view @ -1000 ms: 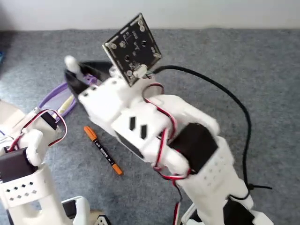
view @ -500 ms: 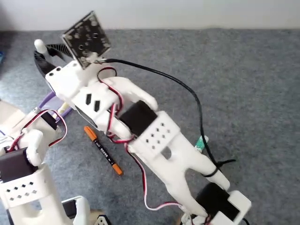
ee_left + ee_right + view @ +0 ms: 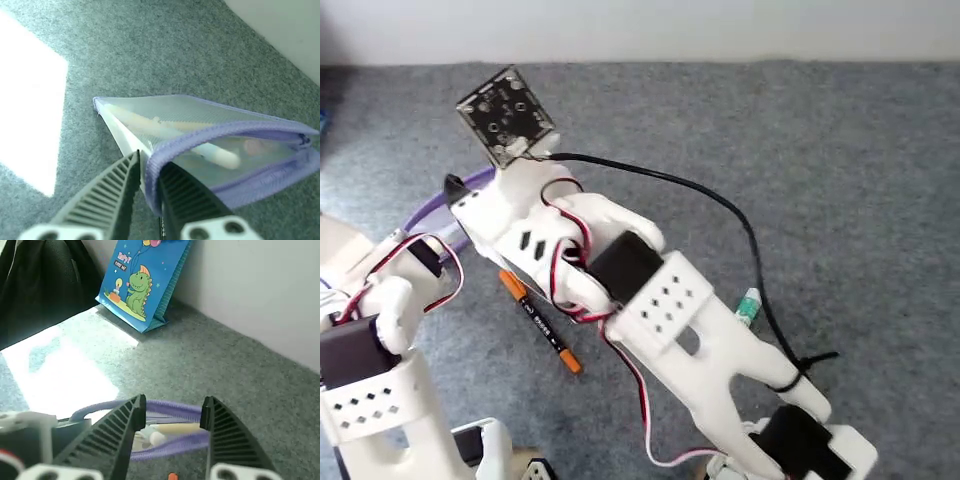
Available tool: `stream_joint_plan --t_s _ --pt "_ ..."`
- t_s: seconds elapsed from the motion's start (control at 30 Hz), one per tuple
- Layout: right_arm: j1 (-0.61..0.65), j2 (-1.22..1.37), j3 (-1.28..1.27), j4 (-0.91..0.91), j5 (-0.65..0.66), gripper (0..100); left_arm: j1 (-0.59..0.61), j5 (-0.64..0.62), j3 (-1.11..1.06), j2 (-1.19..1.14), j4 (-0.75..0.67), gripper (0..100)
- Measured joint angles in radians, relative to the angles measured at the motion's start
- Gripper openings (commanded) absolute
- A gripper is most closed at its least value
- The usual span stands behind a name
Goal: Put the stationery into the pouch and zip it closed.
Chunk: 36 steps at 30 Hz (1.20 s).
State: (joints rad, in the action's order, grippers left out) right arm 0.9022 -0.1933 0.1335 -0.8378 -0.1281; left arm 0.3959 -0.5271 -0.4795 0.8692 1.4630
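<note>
Right gripper (image 3: 174,404) spread wide above our purple pouch (image 3: 215,125); left gripper (image 3: 149,161) pinches its rim.
We see the right arm stretched across the grey table (image 3: 860,180) toward the far edge, an orange marker (image 3: 540,322) just beside it.

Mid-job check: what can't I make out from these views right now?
- High view: the right arm covers most of the pouch, opening included.
- High view: small green item, partly behind that arm, too small to identify.
- Left wrist view: pouch contents blur behind the mesh; which items are inside is unclear.
- Right wrist view: orange tip, likely the marker, cut by the frame edge.
</note>
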Motion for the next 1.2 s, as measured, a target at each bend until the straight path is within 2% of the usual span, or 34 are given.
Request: stream_joint_plan --t_s 0.17,0.3,0.67,0.73,0.93,1.2 --pt "-0.087 -0.103 0.0 -0.044 -0.041 9.7 0.0 0.0 0.0 0.0 0.0 1" --pt "-0.212 -0.164 0.0 -0.183 -0.044 5.6 0.0 0.0 0.0 0.0 0.0 1" --pt "-0.503 -0.11 -0.068 -0.898 -0.226 5.8 0.0 0.0 0.0 0.0 0.0 1" --pt "-0.552 -0.078 -0.104 -0.913 -0.252 8.8 0.0 0.0 0.0 0.0 0.0 1" --pt "-0.641 0.026 -0.221 -0.913 -0.285 28.1 0.0 0.0 0.0 0.0 0.0 1" --pt "-0.689 0.224 -0.224 -0.859 -0.347 28.9 0.0 0.0 0.0 0.0 0.0 1"
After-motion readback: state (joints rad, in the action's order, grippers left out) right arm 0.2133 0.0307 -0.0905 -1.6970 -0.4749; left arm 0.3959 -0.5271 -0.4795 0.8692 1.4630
